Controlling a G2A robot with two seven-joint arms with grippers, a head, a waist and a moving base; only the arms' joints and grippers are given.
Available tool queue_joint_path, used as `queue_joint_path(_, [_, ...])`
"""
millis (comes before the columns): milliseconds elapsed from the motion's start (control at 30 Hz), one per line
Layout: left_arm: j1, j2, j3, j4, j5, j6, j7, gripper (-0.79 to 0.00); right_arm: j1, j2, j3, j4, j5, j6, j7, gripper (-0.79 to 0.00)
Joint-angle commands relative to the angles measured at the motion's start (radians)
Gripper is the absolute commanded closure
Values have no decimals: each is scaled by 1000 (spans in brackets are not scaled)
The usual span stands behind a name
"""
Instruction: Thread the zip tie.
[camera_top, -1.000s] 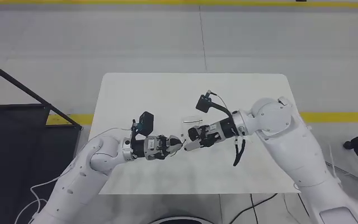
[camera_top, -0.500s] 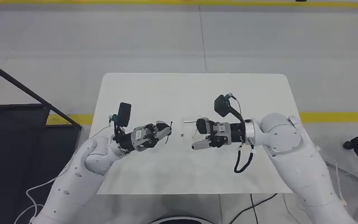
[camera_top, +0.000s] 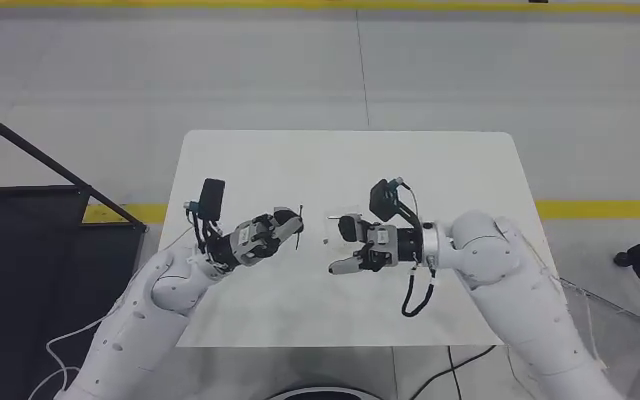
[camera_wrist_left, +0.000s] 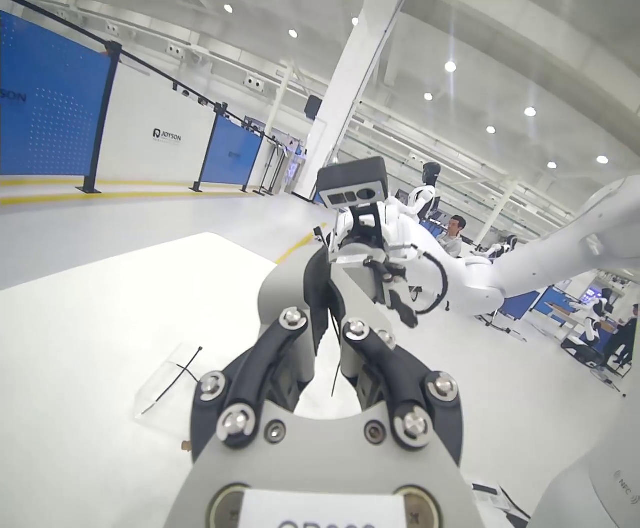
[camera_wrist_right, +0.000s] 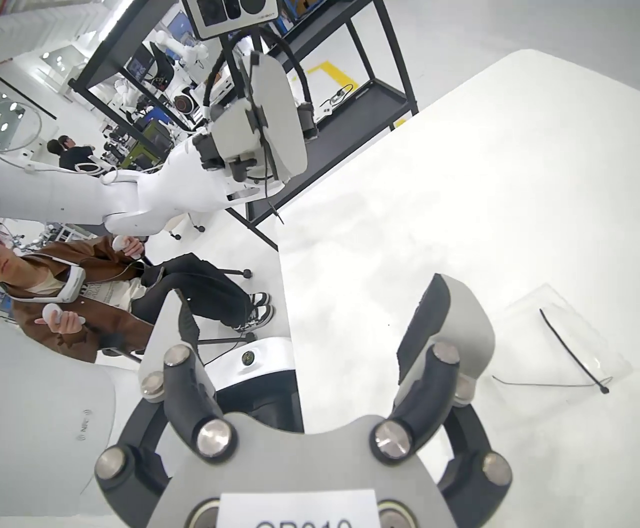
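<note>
— Where is the zip tie (camera_wrist_left: 329, 325)?

— Pinched in the left gripper (camera_wrist_left: 327, 280); its two fingers are closed tight on it, and the thin black strip runs crosswise between the fingertips; one end pokes out on one side of the fingers, the other on the opposite side; it is held up above the table (camera_top: 450, 180).

— And the right gripper (camera_wrist_right: 310, 310)?

— Spread wide, with nothing between its fingers; it hangs over the table facing the left one, the tips pointed at each other with a clear gap between them; the held tie sits on the left gripper's side of that gap, apart from the right fingers.

— Anything lying on the table?

— A clear plastic sheet (camera_wrist_right: 550, 320), flat on the white top, just beyond the gap and nearer the right gripper; a loose tie (camera_wrist_right: 575, 350) lies on it, black and thin, and a second strand meets it at one end; whether that is one tie bent back or two crossing, I cannot tell.

— Does a gripper touch the sheet?

— Not that the wrist views show; the right gripper hangs high above it, the left farther off.
</note>
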Motion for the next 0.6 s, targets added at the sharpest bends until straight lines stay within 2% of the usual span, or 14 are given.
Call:
queue_joint_path(0, [0,-4,2,2,13,10,19,0,-6,-5,-12,14,-31,-28,-60,-785])
queue_joint_path(133, [1,-13,5,8,72,57,56,0,-6,-5,-12,17,-36,-28,-69,-785])
queue_joint_path(300, [1,-13,5,8,72,57,56,0,-6,-5,-12,17,-36,-28,-69,-785])
queue_joint_path(333, [1,-13,5,8,72,57,56,0,-14,-6,-15,8,-38,-24,-80,-742])
queue_joint_path(367, [3,-13,5,7,71,62,56,0,-18,-6,-17,1,-47,-19,-88,-662])
queue_joint_path(433, [10,-15,10,-8,75,82,51,0,-20,-8,-26,-7,-54,-25,-102,-646])
queue_joint_path(500, [11,-17,16,-12,81,88,42,0,-15,-12,-34,-1,-69,-33,-124,-597])
queue_joint_path(567, [7,-20,21,-9,94,94,41,0,-11,-16,-45,7,-84,-36,-148,-471])
